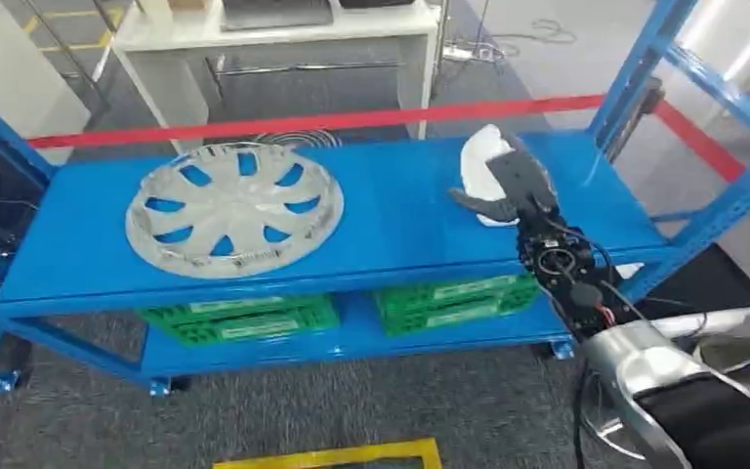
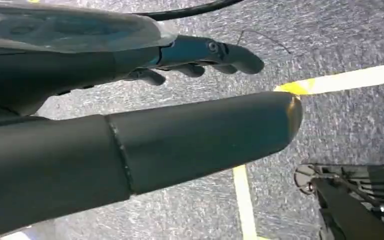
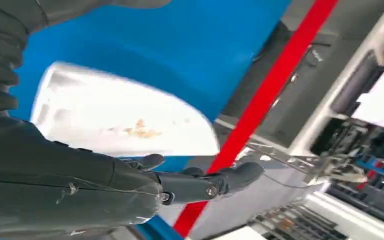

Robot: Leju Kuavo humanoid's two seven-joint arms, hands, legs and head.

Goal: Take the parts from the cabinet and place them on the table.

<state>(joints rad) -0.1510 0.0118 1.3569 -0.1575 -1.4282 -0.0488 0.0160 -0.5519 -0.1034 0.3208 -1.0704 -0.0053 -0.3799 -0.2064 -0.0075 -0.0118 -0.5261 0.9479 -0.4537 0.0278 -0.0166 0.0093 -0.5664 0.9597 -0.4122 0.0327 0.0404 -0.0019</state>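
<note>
Head view shows a blue cabinet [image 1: 78,254] of open shelves, and the right hand [image 1: 508,191] reaching over its top shelf at about three o'clock, directly above a white part [image 1: 483,151] that lies near the shelf's back edge. The fingers are spread, pointing toward eleven o'clock, and nothing is gripped yet — the hand hovers over or lightly against the part, and I cannot tell whether it touches. From the right wrist view the white part [image 3: 125,117] lies just beyond the open fingers [image 3: 220,182], a brownish smudge on its pale face; the approach from above looks meant to let the fingers come down around it.

A silver wheel cover [image 1: 234,210] lies flat at about ten o'clock on the same shelf, well apart from the hand, untouched. It is probably the other part to be carried.

Left wrist view looks down at grey carpet with yellow floor tape [image 2: 350,80]; the left hand [image 2: 195,57] hangs with fingers loosely extended and apart, holding nothing — idle at the robot's side.

Green crates [image 1: 244,318] on the lower shelf carry white label strips, too small to read. A red barrier line [image 1: 283,122] runs behind the cabinet, and a white table [image 1: 273,39] stands beyond at twelve o'clock.
</note>
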